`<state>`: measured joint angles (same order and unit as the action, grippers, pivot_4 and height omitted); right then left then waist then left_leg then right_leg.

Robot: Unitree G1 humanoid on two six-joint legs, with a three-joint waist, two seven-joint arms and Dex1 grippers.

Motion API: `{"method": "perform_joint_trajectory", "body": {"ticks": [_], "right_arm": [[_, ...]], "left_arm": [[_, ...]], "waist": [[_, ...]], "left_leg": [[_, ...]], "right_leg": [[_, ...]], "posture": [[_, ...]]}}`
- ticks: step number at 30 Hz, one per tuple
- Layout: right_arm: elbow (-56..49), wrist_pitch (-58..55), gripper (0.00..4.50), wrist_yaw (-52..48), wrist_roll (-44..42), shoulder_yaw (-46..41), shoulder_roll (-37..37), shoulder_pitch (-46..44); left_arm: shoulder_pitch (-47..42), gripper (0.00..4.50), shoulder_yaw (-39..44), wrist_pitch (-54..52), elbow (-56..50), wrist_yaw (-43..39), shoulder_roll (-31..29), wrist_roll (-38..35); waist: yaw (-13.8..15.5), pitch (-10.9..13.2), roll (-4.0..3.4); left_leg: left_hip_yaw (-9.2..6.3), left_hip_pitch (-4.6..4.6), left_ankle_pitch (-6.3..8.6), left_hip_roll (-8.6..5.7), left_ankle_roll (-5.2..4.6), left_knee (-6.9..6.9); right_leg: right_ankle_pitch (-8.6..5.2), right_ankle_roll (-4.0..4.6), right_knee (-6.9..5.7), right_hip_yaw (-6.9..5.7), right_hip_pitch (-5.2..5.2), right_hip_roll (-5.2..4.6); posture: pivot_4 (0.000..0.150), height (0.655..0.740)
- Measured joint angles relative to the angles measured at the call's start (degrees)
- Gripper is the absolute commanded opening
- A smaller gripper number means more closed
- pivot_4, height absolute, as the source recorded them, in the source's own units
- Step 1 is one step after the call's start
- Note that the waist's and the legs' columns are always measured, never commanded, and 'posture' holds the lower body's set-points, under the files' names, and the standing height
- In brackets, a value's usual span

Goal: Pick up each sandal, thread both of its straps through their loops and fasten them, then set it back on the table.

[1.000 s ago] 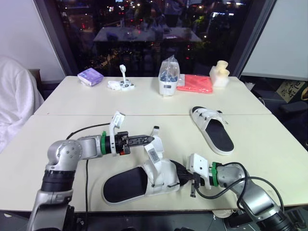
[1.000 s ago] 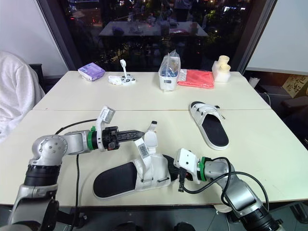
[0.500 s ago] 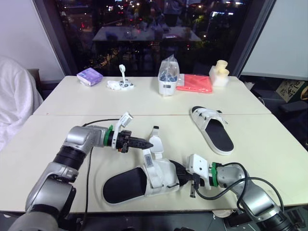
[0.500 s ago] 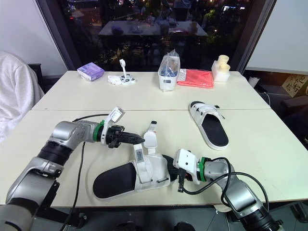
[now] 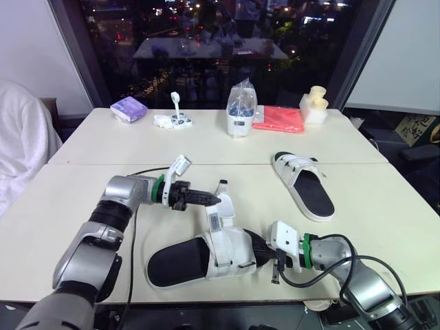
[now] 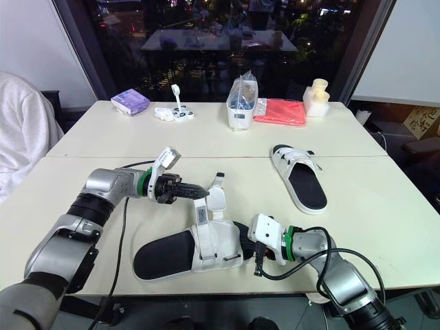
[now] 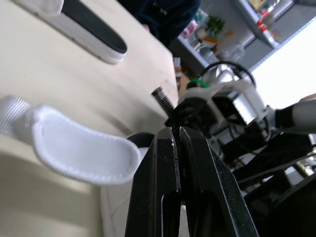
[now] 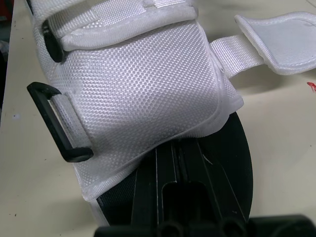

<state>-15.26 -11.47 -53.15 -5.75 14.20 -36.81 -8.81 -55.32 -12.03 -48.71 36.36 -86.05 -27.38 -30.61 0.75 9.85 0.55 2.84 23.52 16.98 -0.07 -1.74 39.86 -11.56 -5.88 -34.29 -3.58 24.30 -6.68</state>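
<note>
near sandal: white mesh-upper sandal with a black footbed [image 5: 185,261], lying flat at the front edge of the cream table [image 5: 385,227], toe end toward the right arm
straps: both undone. The white webbing strap with a padded tip [image 5: 223,203] stands up off the upper. A second strap carrying a printed label [image 5: 214,221] rises just beside it
loops: black plastic D-ring [image 8: 57,123] on the side of the upper, with nothing through it
left gripper [image 5: 216,199]: level above the sandal and pointing toward the robot's right. Fingers pressed together with only a hairline gap, the end of the labelled strap pinched between them. The padded strap tip sits right against the side of one finger [image 7: 148,187], not pinched
right gripper [image 8: 176,158]: at the toe end, lying low over the footbed. Fingers drawn together with a thin slit between them, tips hidden under the edge of the mesh upper. Can't tell whether they pinch it
far sandal: matching white and black sandal [image 5: 306,187], flat on the table, well apart to the right and farther back, untouched
back table: purple box [image 5: 128,108], clear plastic bag [image 5: 240,110], coral folded cloth [image 5: 278,119]
</note>
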Motion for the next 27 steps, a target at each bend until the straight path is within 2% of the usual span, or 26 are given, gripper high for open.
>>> {"method": "perform_joint_trajectory", "body": {"ticks": [9,19,27], "right_arm": [[0.0,0.1,0.0,0.0,0.0,0.1,-0.2,-0.1],[-0.3,0.0,0.0,0.0,0.1,0.1,-0.3,0.0],[-0.6,0.0,0.0,0.1,0.1,0.0,-0.4,0.3]], "left_arm": [[0.0,0.03,0.2,-0.2,0.1,0.1,0.6,1.1],[2.0,0.03,0.4,8.1,6.4,2.6,3.5,6.8],[7.0,0.03,-0.9,12.3,1.7,2.7,4.1,10.8]], "waist": [[0.0,0.0,0.01],[0.0,0.0,0.01],[0.0,0.0,0.02]], "left_leg": [[0.0,0.0,0.0,-0.01,0.0,0.0],[0.0,0.0,0.0,-0.01,0.0,0.01],[-0.01,0.0,0.01,-0.01,-0.01,0.0]], "right_leg": [[0.0,0.0,-0.01,0.0,0.0,0.0],[0.0,-0.01,-0.01,0.0,-0.01,0.0],[0.0,0.0,-0.01,0.0,-0.01,-0.02]], "posture": [[0.15,0.74],[0.15,0.74],[0.15,0.74]]}}
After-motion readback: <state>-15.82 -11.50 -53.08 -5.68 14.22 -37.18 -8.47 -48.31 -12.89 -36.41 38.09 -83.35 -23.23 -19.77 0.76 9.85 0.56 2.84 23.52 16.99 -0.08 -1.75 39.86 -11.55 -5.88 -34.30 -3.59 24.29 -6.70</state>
